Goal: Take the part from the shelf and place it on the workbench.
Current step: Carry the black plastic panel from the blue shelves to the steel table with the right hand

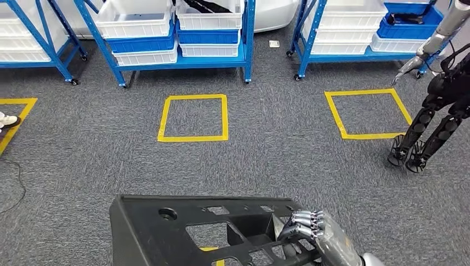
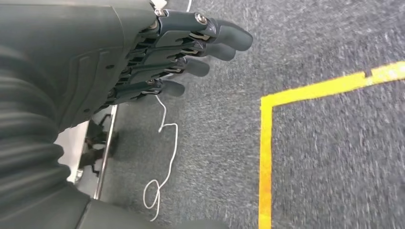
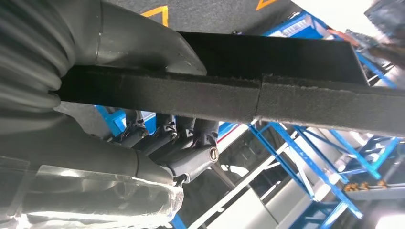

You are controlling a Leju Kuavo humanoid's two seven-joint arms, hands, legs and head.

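Observation:
The part [image 1: 183, 227] is a large black plastic frame with cut-outs, held low at the bottom of the head view above the grey carpet. My right hand [image 1: 318, 230] grips its right side, fingers curled over a rib. In the right wrist view the thumb lies on one face of the part's edge [image 3: 286, 102] and the fingers [image 3: 191, 143] wrap the other face. My left hand [image 2: 143, 62] hangs over the carpet with its fingers stretched out and nothing in them.
Blue shelves with white and blue bins [image 1: 166, 33] stand along the far side. Several yellow tape squares [image 1: 194, 117] [image 1: 368, 113] mark the carpet. Another robot [image 1: 438, 105] stands at the right. A person's shoe [image 1: 6, 119] shows at the left edge. A white cord [image 2: 165, 143] lies on the floor.

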